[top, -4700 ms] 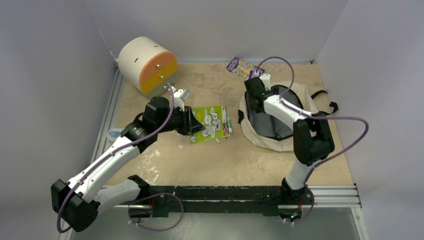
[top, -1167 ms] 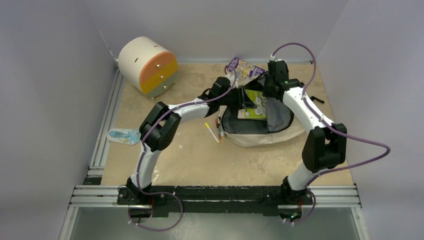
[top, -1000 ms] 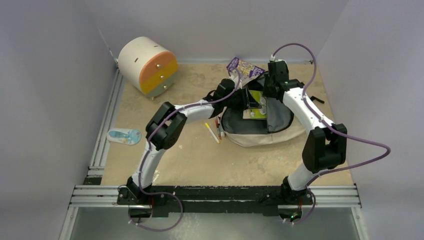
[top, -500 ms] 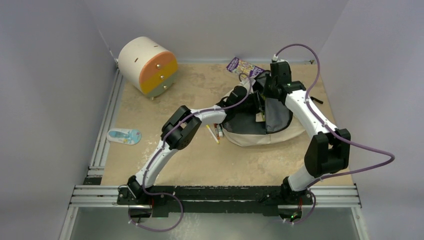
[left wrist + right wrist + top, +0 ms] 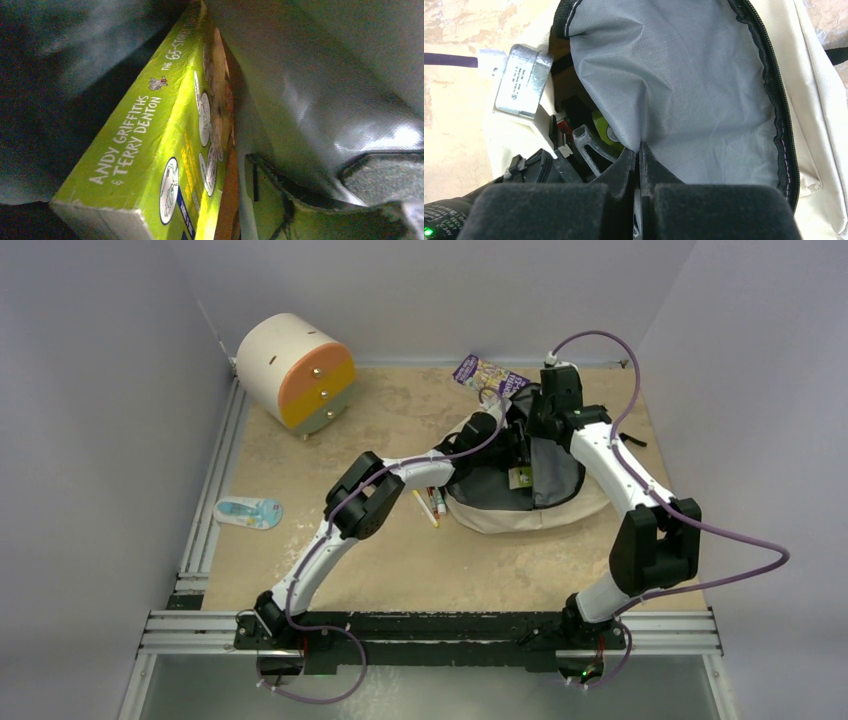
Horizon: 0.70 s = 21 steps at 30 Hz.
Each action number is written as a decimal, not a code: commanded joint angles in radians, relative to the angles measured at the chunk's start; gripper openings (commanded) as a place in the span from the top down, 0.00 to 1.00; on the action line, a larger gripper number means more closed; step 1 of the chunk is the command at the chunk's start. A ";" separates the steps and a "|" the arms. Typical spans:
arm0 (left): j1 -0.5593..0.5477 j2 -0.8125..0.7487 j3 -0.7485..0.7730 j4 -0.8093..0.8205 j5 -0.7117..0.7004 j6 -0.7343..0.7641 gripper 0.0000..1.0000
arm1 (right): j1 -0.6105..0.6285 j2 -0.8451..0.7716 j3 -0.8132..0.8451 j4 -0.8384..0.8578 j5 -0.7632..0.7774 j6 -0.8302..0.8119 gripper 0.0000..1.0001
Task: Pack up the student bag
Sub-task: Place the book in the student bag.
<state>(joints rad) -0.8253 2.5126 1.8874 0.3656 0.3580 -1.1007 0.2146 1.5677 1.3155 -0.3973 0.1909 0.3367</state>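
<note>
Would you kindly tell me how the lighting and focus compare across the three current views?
Top external: evenly lit and sharp, only the interior of the student bag falls dark. Left wrist: dim inside the bag, the green book legible, but there is glare on the grey lining and the foreground is blurred. Right wrist: bright, lining weave crisp, nearest black parts soft.

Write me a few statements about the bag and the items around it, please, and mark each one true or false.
1. The green book is inside the bag. True.
2. The right fingers are spread open above the bag. False: they are shut on the bag's grey lining.
3. The purple book lies inside the bag. False: it lies on the table by the bag's far side.
4. Pens lie on the table to the left of the bag. True.
</note>
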 commanded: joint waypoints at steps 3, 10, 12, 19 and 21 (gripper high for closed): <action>0.028 -0.196 -0.032 0.017 0.010 0.089 0.33 | -0.006 -0.054 -0.011 0.029 0.011 0.001 1.00; 0.070 -0.396 -0.187 -0.104 -0.019 0.194 0.28 | -0.015 -0.056 -0.044 0.037 0.038 -0.007 0.95; 0.089 -0.460 -0.255 -0.124 -0.042 0.227 0.27 | -0.017 -0.054 -0.052 0.040 0.037 -0.009 0.94; 0.163 -0.661 -0.487 -0.117 -0.036 0.289 0.25 | -0.027 -0.040 -0.067 0.024 0.118 -0.028 0.87; 0.172 -0.714 -0.499 -0.143 -0.026 0.331 0.24 | -0.027 -0.033 -0.070 0.015 0.148 -0.032 0.85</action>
<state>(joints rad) -0.6720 1.8992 1.4281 0.2214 0.3309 -0.8703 0.2005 1.5578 1.2453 -0.3794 0.2428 0.3267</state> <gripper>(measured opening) 0.750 0.129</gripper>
